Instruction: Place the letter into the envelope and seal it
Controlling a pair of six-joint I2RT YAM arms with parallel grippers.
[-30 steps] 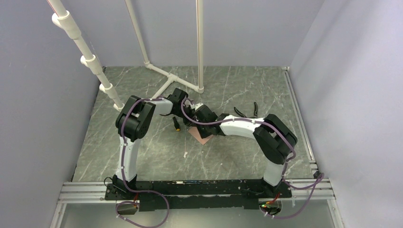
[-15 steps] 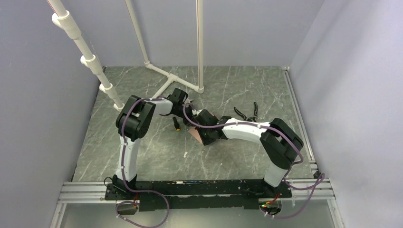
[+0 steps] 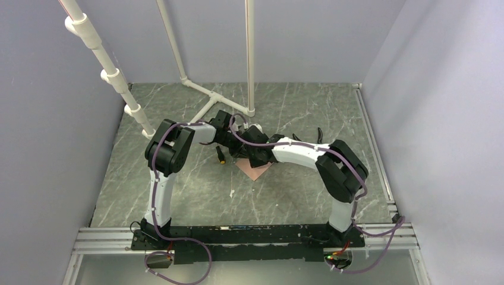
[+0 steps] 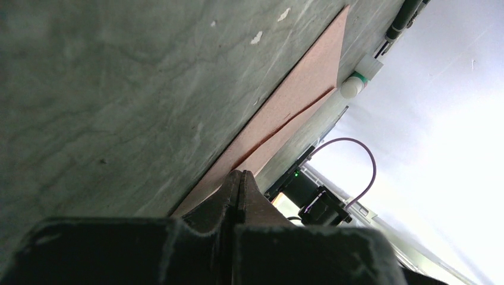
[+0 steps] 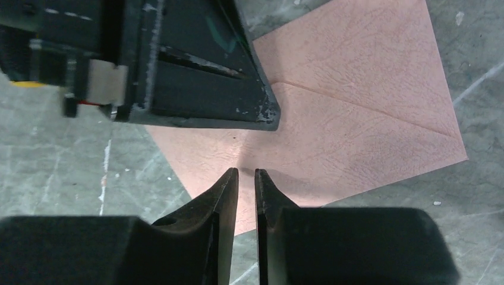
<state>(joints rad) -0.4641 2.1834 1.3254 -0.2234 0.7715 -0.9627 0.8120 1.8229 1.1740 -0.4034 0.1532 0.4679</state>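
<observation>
The salmon-pink envelope [image 3: 257,171] lies flat on the table with its flap folded down, its seams showing in the right wrist view [image 5: 356,119]. My left gripper [image 3: 236,144] is shut, and its tip [image 4: 239,174] rests on the envelope's edge [image 4: 285,113]. In the right wrist view it lies over the envelope's upper left part [image 5: 196,77]. My right gripper [image 3: 254,157] hovers just over the envelope, its jaws [image 5: 243,172] almost shut with a thin gap and nothing between them. The letter is not in view.
A yellow-and-black pen-like item [image 3: 221,155] lies left of the envelope. A white-capped stick [image 4: 356,84] lies beyond its far corner. Black pliers [image 3: 318,133] lie behind the right forearm. A white pipe frame [image 3: 209,96] stands at the back.
My right gripper swung toward the near side over the envelope, then came back toward the left gripper, uncovering more of the envelope. The left arm has held still.
</observation>
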